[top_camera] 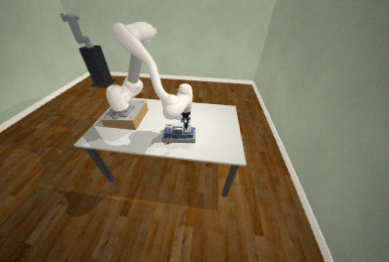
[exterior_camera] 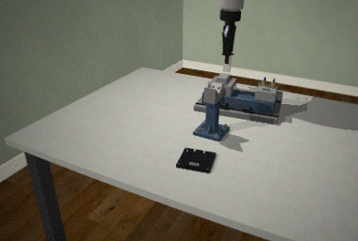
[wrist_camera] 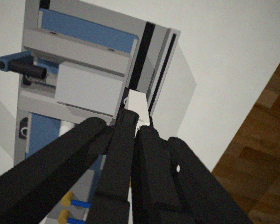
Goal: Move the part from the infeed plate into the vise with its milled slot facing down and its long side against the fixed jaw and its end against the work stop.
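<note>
Jaws closed on the part, over the vise near the worktop's (exterior_camera: 114,123) far edge; it looks rigid, slick metal, best gripped across its long sides

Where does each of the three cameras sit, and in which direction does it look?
Top: high in a room corner, looking down at the table; the whole arm shows.
Exterior: beside the table, higher than its top, looking down at the vise and black plate; only the wrist and gripper show.
Wrist: on the arm, looking down past the black fingers at the vise.
All three share the vise and the gripper.
</note>
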Robot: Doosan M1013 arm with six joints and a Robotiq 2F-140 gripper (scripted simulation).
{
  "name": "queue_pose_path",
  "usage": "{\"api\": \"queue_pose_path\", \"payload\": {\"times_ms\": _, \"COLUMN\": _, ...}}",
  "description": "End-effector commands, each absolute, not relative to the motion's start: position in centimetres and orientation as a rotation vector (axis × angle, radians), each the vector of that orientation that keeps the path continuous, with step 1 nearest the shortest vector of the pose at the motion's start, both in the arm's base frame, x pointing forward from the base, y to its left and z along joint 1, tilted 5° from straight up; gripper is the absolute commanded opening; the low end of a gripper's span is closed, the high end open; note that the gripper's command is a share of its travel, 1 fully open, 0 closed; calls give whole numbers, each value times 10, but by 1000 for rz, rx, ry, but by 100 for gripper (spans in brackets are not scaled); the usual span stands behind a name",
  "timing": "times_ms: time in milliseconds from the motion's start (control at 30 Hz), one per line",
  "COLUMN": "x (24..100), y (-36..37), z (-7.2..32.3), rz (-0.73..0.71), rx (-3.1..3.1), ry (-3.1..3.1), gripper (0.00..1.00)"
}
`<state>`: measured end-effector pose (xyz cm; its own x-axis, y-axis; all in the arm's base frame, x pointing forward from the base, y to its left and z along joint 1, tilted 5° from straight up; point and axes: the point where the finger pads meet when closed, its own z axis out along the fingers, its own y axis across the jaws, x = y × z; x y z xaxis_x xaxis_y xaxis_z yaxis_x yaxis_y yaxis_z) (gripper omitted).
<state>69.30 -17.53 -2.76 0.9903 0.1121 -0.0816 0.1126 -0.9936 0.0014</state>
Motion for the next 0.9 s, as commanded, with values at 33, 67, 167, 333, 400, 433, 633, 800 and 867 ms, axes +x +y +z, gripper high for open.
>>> {"api": "queue_pose_path", "payload": {"times_ms": 33, "x": 691, "y": -178, "z": -32, "rz": -133, "rx": 3127, "ry": 189, "gripper": 0}}
{"api": "queue_pose_path", "payload": {"times_ms": 67, "x": 691, "y": -178, "z": -32, "rz": -133, "rx": 3127, "ry": 189, "gripper": 0}}
{"api": "queue_pose_path", "payload": {"times_ms": 167, "x": 691, "y": -178, "z": -33, "rz": -133, "rx": 3127, "ry": 189, "gripper": 0}}
{"api": "queue_pose_path", "payload": {"times_ms": 333, "x": 691, "y": -178, "z": -35, "rz": -133, "rx": 3127, "ry": 189, "gripper": 0}}
{"api": "queue_pose_path", "payload": {"times_ms": 400, "x": 691, "y": -178, "z": -35, "rz": -133, "rx": 3127, "ry": 189, "gripper": 0}}
{"api": "queue_pose_path", "payload": {"times_ms": 433, "x": 691, "y": -178, "z": -35, "rz": -133, "rx": 3127, "ry": 189, "gripper": 0}}
{"api": "queue_pose_path", "payload": {"times_ms": 633, "x": 691, "y": -178, "z": -36, "rz": -133, "rx": 3127, "ry": 189, "gripper": 0}}
{"api": "queue_pose_path", "payload": {"times_ms": 800, "x": 691, "y": -178, "z": -36, "rz": -133, "rx": 3127, "ry": 189, "gripper": 0}}
{"api": "queue_pose_path", "payload": {"times_ms": 867, "x": 691, "y": -178, "z": -36, "rz": -133, "rx": 3127, "ry": 189, "gripper": 0}}
